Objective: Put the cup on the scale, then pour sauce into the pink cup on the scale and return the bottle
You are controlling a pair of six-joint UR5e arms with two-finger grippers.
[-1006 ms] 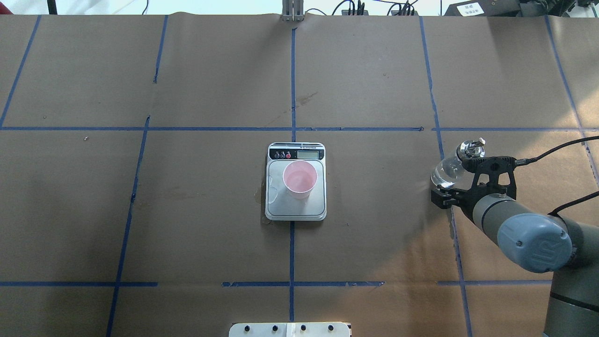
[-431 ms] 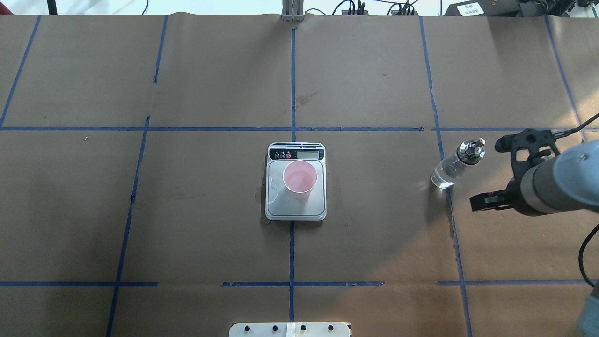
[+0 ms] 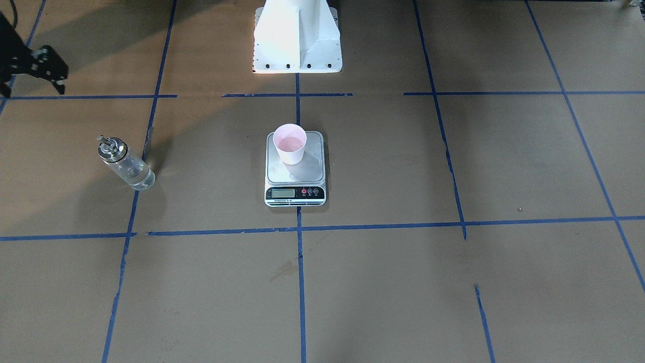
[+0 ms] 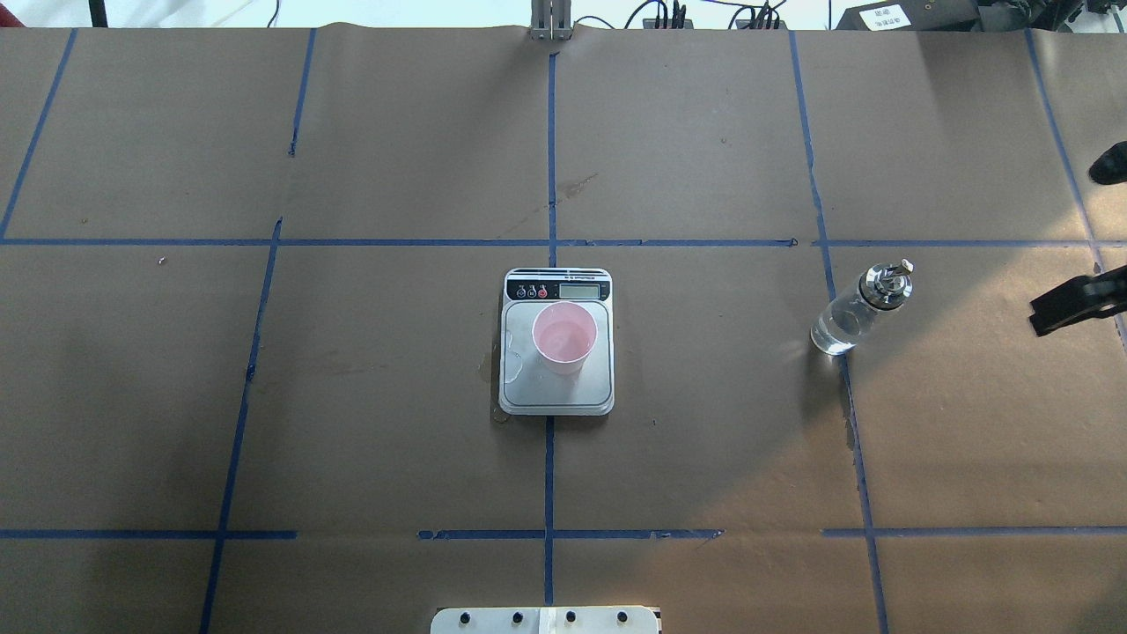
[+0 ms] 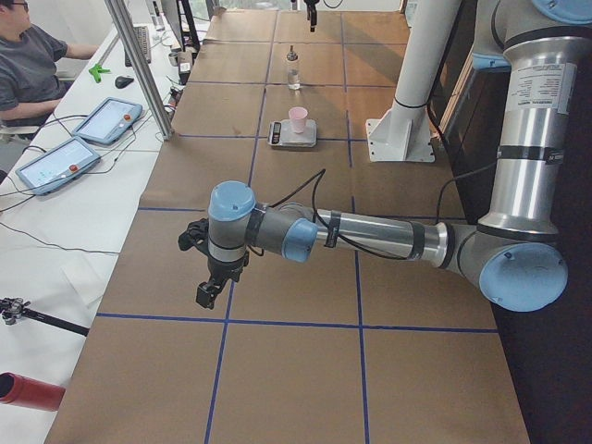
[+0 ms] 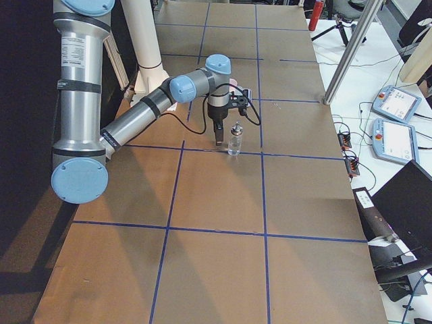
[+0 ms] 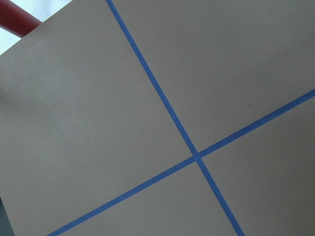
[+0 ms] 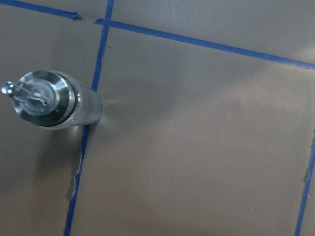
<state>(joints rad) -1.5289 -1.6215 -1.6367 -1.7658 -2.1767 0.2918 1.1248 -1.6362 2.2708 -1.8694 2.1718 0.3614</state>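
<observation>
One cup on one scale, one bottle apart; right tool spread, left tool spread.

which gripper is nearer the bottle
Right. The right gripper is beside the bottle, open and apart from it; the left gripper is far off, on the other side of the scale.

The tabletop is covered with brown paper. Blue tape lines are stuck on it in big squares. A scale is set flat in the middle, right on one blue line. A glass bottle is stood upright, well apart from the scale on the robot's right side, touching another blue line. A white foot is seen at the robot's edge.
</observation>
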